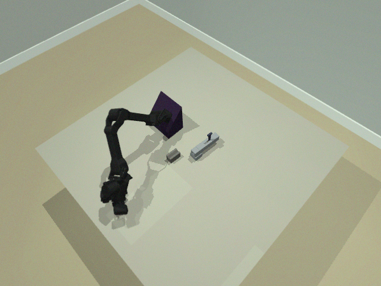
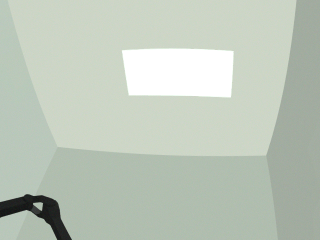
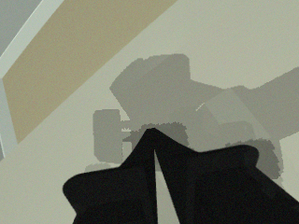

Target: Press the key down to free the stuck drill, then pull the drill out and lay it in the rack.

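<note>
A long pale blue-grey block [image 1: 201,148] lies on the table in the top view. A small dark piece [image 1: 209,136] stands up from its far half; whether this is the key or part of the drill is too small to tell. A short grey-brown block [image 1: 173,155] with a groove along its top, possibly the rack, lies just left of it. My gripper [image 1: 120,209] [image 3: 150,132] is shut and empty, above the table's near left part, far from both blocks. Its fingertips meet in the wrist view, with a narrow gap lower down between the fingers.
A dark purple wedge-shaped block [image 1: 175,127] stands beside the arm's base, behind the grooved block. The arm [image 1: 114,144] [image 2: 52,211] bends over the table's left side. The table's left edge is close to my gripper. The exterior view shows mostly ceiling and walls.
</note>
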`<state>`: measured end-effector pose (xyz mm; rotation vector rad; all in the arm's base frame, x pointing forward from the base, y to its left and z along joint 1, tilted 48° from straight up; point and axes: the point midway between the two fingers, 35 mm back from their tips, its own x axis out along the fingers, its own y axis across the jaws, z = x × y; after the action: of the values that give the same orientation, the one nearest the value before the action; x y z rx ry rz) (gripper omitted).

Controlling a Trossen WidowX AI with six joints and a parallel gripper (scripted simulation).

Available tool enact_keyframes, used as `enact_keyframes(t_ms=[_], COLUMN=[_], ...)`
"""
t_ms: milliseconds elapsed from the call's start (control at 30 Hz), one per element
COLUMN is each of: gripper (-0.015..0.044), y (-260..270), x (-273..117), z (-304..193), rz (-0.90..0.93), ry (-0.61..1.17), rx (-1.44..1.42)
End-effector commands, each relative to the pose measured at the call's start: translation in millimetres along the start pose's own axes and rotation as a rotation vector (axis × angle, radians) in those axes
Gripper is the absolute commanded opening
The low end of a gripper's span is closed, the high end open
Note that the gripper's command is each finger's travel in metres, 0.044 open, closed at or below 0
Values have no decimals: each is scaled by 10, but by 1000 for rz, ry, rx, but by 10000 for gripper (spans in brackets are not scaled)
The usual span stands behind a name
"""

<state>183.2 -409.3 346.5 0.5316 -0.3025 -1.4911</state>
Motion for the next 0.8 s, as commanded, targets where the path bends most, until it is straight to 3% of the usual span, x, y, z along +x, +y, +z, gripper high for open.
enact_keyframes(t_ms=[0, 167, 433, 767], gripper=[0, 0, 0, 0], y=[261, 472, 759, 656], x=[-140, -276, -845, -1957], z=[-272, -940, -2064, -3394], rz=[54, 73, 122, 158], ry=[58, 218, 460, 747], rx=[-28, -113, -258, -647])
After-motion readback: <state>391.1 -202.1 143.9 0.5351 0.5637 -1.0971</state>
